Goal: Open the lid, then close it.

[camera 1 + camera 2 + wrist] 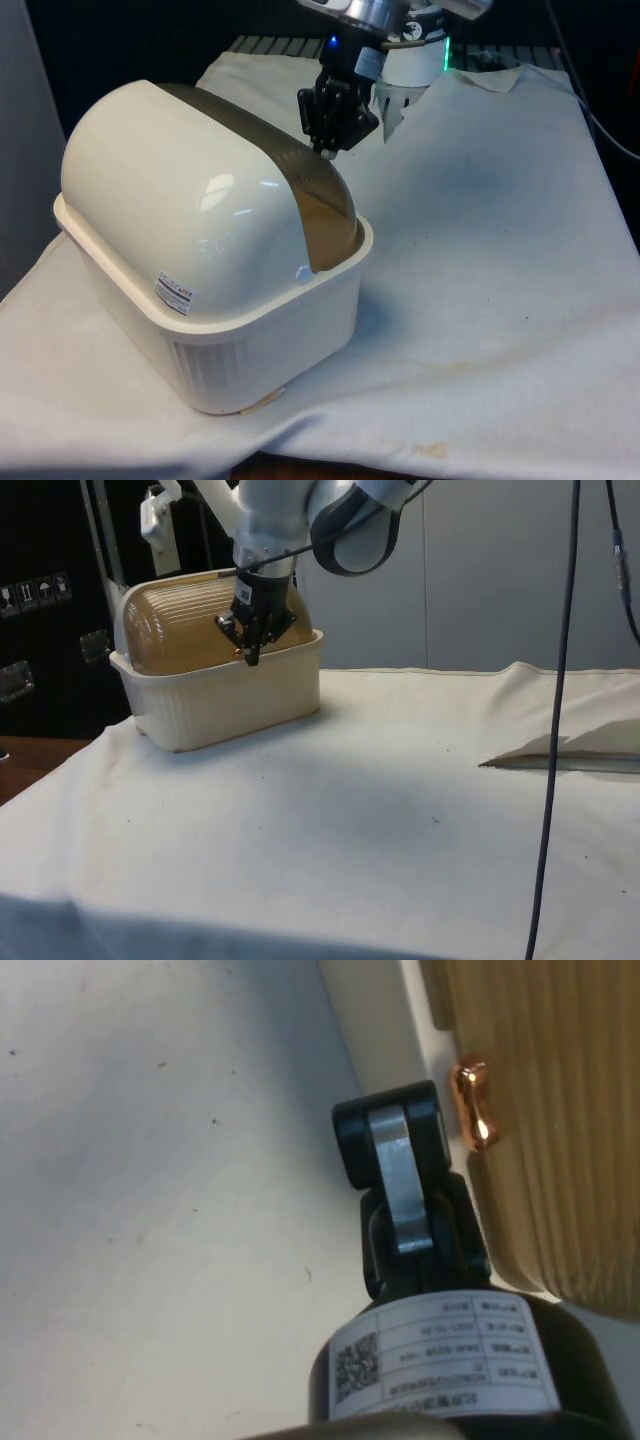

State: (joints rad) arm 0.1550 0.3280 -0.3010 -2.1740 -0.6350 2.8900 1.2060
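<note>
A cream bread box point(200, 260) stands on the cloth with its tan ribbed roll lid point(185, 630) pulled down to the rim. A small copper handle point(472, 1105) sits at the lid's lower edge. My black gripper point(248, 658) hangs tip-down at the front of the box, right beside that handle and just over the cream rim point(385, 1020). Its fingers point(392, 1175) are shut together with nothing between them, and the handle lies beside them, not in them. In the front view the gripper point(325, 148) is behind the lid's tan band point(315, 195).
White cloth point(380, 810) covers the table, with open room towards the side view's right. A black cable point(560, 710) hangs down there, and a fold in the cloth point(560, 755) lies near that edge.
</note>
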